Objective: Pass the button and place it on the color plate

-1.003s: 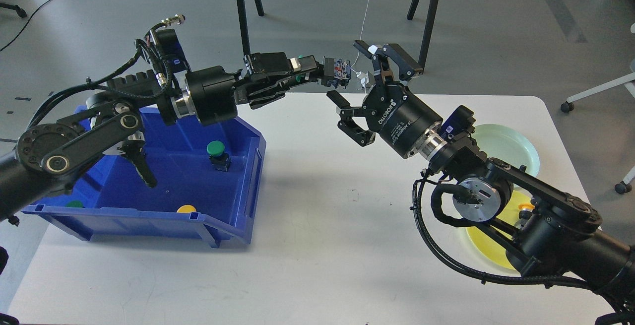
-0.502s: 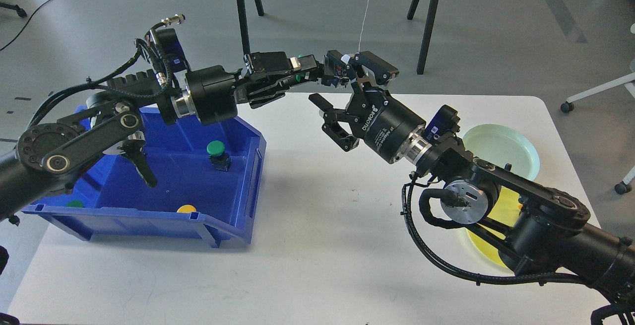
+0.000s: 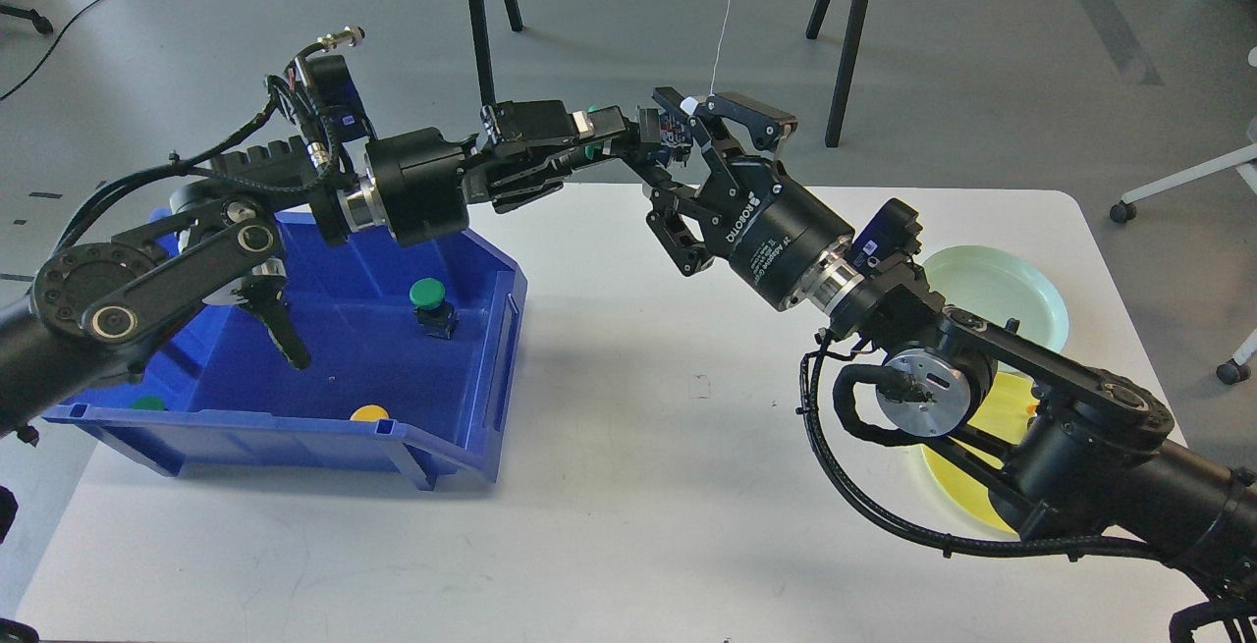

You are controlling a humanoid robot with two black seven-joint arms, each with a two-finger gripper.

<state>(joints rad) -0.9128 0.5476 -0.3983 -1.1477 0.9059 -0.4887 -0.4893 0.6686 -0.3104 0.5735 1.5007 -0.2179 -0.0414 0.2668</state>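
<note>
My left gripper is shut on a green button and holds it out in the air past the table's back edge, its dark base pointing right. My right gripper is open, with one jaw above and one below that base; I cannot tell if they touch it. A light green plate lies at the right of the table. A yellow plate lies in front of it, partly hidden by my right arm, with a small orange button just showing.
A blue bin stands at the left of the white table. It holds a green button, a yellow one and another green one. Tripod legs stand behind the table.
My right gripper has moved left and up to the held button, and its jaws have narrowed around the button's base. My left gripper has held still.
</note>
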